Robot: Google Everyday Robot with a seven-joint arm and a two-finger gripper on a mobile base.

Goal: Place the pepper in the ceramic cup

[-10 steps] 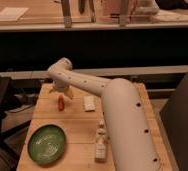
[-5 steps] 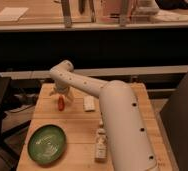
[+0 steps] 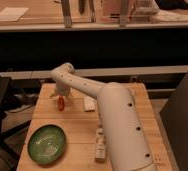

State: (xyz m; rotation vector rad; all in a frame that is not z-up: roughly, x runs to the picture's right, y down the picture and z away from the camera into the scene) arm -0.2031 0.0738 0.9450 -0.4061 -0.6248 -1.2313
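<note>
While the green plate (image 3: 47,143) is sitting untouched at the near left of the wooden table (image 3: 77,131), the action is gathering further back, at the table's far left. There the pepper (image 3: 60,103) is lying on its side, a small red-orange thing directly beneath the gripper (image 3: 61,95), which is hanging over it with its jaws spread wide and holding nothing. Whether the fingers are already touching the pepper's sides cannot be told from here.

Judging by its look, the pepper is going to be light, with a smooth, waxy skin that may slip, and with a little give under pressure. A hold across its thicker middle, squeezing gently, seems safest; pinching near the tapered end is likely to let it squirt out or tip.

Just right of the pepper a white rectangular block (image 3: 89,103) is lying flat, and further right the arm's broad white body is covering much of the table. A clear bottle (image 3: 100,145) is lying beside it near the front edge. The ceramic cup is not showing anywhere, possibly hidden behind the arm.
</note>
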